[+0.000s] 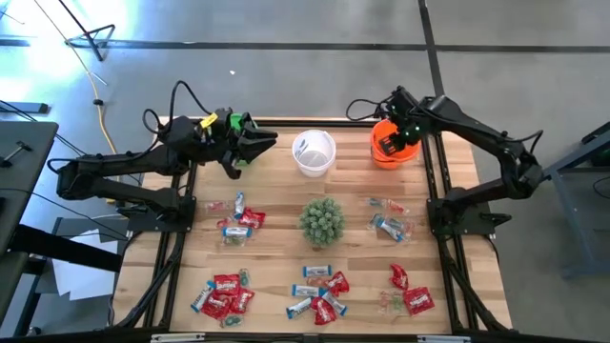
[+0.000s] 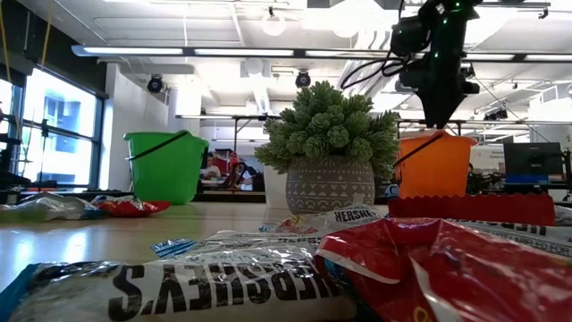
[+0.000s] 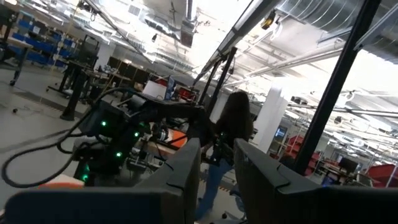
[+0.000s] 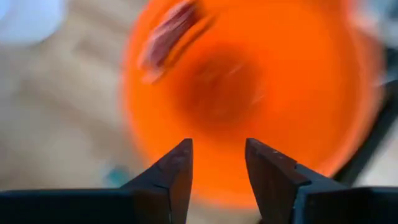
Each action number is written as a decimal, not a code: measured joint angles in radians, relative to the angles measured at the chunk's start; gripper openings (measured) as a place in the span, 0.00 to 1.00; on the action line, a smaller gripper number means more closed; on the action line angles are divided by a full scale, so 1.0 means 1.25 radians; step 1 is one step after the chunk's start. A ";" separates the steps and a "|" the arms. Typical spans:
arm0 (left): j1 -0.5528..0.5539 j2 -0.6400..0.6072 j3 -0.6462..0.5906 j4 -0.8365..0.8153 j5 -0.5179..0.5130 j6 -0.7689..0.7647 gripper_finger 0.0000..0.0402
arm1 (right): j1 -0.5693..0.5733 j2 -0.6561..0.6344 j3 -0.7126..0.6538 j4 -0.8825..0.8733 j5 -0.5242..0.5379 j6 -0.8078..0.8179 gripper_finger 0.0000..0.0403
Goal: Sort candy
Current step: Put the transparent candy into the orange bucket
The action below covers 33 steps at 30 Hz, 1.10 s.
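Red and blue-and-white wrapped candy lies in several heaps on the wooden table: far left (image 1: pixel 238 219), near left (image 1: pixel 224 295), near middle (image 1: pixel 319 291), far right (image 1: pixel 391 219), near right (image 1: pixel 408 291). My right gripper (image 4: pixel 217 143) is open above the orange cup (image 1: pixel 386 148), fingers pointing down into it; a blurred red candy (image 4: pixel 168 34) shows inside the cup. My left gripper (image 3: pixel 217 146) is open and empty, held level by the green cup (image 1: pixel 236 124), its tips (image 1: pixel 265 143) pointing toward the white cup (image 1: pixel 315 152).
A spiky green plant in a pot (image 1: pixel 322 221) stands at the table's middle. The three cups stand along the far edge. In the low view candy wrappers (image 2: pixel 268 277) lie close in front, and the right gripper (image 2: pixel 440 107) hangs over the orange cup (image 2: pixel 435 165).
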 joint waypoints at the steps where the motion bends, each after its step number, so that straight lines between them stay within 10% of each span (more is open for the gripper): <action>1: 0.000 -0.004 0.000 0.000 0.000 0.000 0.20 | 0.005 0.000 0.006 -0.028 -0.039 0.004 0.36; 11: 0.001 -0.047 0.000 -0.046 -0.005 0.042 0.20 | 0.186 -0.001 0.038 -0.238 -0.065 0.041 0.37; 33: 0.002 -0.055 0.001 -0.060 -0.009 0.062 0.20 | 0.404 -0.001 -0.324 0.040 -0.146 0.182 0.37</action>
